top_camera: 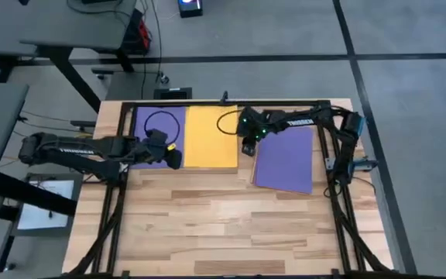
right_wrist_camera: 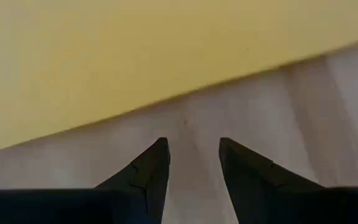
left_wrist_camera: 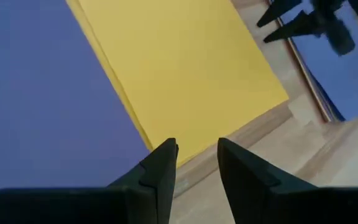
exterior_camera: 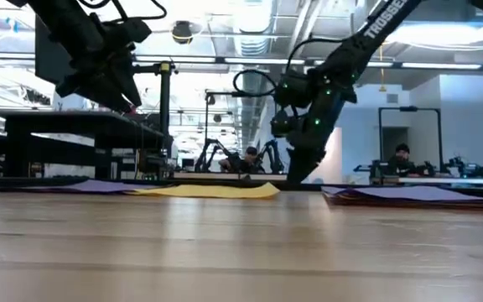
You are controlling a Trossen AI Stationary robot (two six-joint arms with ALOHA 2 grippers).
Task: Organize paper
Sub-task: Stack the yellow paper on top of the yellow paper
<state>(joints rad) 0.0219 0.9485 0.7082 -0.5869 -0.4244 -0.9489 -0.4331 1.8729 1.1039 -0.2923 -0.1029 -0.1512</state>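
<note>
The low view alone showed the yellow sheet [exterior_camera: 212, 191] bowed up at its right edge. Yellow sheet and purple sheet [top_camera: 152, 132] lay side by side at the table's [top_camera: 231, 225] far edge, long axes running near-far. Another purple sheet [top_camera: 285, 159] lay right, slightly skewed. Left gripper [left_wrist_camera: 197, 163] hovered over the yellow near corner, fingers apart, empty; right gripper [right_wrist_camera: 194, 162] likewise apart over bare wood. The near half offered open room.

**A robotics lab on an open industrial floor**

The setting was a robotics lab in a large open hall. A wooden worktable [top_camera: 231, 209] with a black frame stood on a grey concrete floor [top_camera: 409, 31] marked with dark lines. In the low view, exposed ceiling ducts and strip lights [exterior_camera: 250, 17] filled the top of the frame. Dark workbenches [exterior_camera: 74, 126] stood at left, more robot arms [exterior_camera: 216, 155] at centre, and seated people [exterior_camera: 401, 159] at right.
</note>
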